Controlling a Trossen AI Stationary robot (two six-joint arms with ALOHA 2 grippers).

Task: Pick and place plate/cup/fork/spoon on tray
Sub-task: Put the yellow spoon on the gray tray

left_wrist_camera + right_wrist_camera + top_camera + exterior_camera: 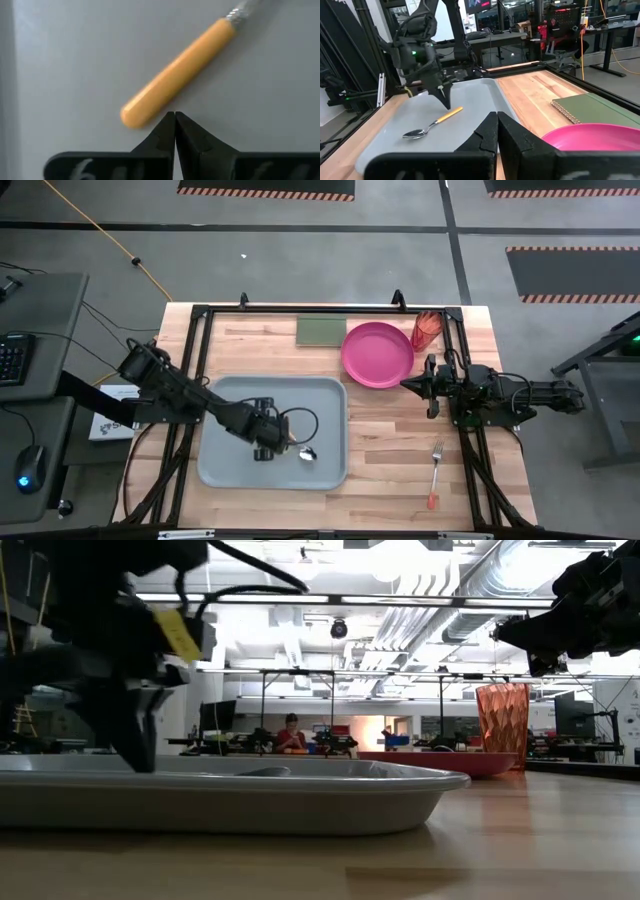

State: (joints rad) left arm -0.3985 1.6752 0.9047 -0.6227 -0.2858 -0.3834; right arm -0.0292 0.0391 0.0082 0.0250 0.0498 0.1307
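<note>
I see my left gripper point(283, 436) over the tray point(225, 470), jaws closed on nothing, fingertips just beside the spoon's point(303, 452) orange handle end. The spoon lies flat in the tray. Farther right, the plate point(377, 353) sits on the table with the cup point(427, 330) beside it. My right gripper point(407, 385) hovers at the plate's edge, jaws closed, empty. The fork point(435, 473) lies on the wood, well apart.

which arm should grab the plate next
Right. The right gripper hovers shut right at the plate rim, while the left gripper sits shut over the tray, beside the spoon lying there.
</note>
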